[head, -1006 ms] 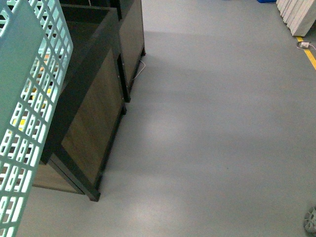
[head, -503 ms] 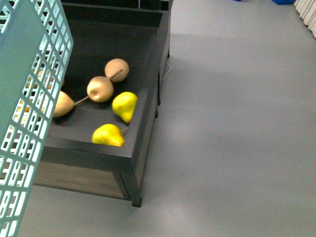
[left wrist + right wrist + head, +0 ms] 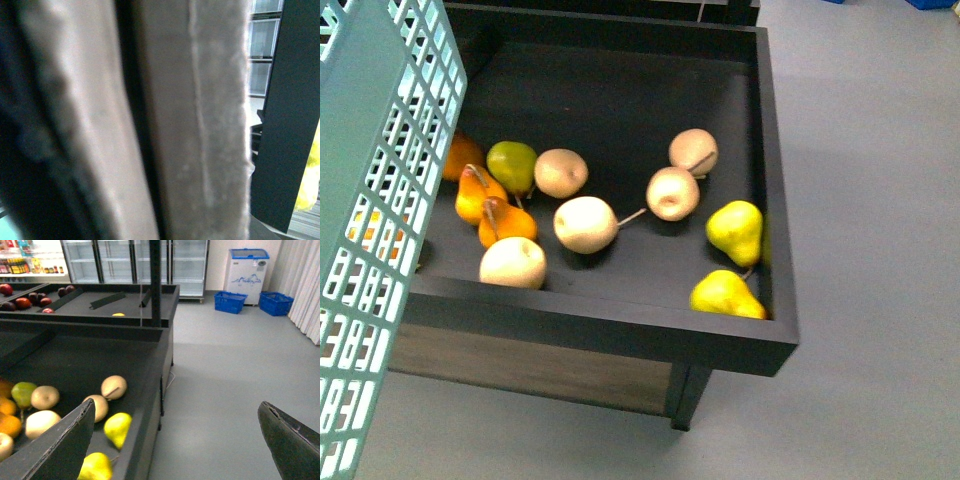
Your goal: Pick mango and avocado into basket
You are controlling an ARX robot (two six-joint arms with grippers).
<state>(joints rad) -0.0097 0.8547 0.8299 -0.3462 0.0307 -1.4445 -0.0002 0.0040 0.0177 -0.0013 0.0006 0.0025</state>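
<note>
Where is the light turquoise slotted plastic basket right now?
Front view, far left edge: the light turquoise slotted plastic basket overlaps the black fruit bin, beside the orange pears.

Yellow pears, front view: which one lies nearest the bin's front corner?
The yellow pear tucked into the bin's front right corner; the other yellow pear lies further back.

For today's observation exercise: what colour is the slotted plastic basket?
The basket is light turquoise, shown best in the front view.
</note>
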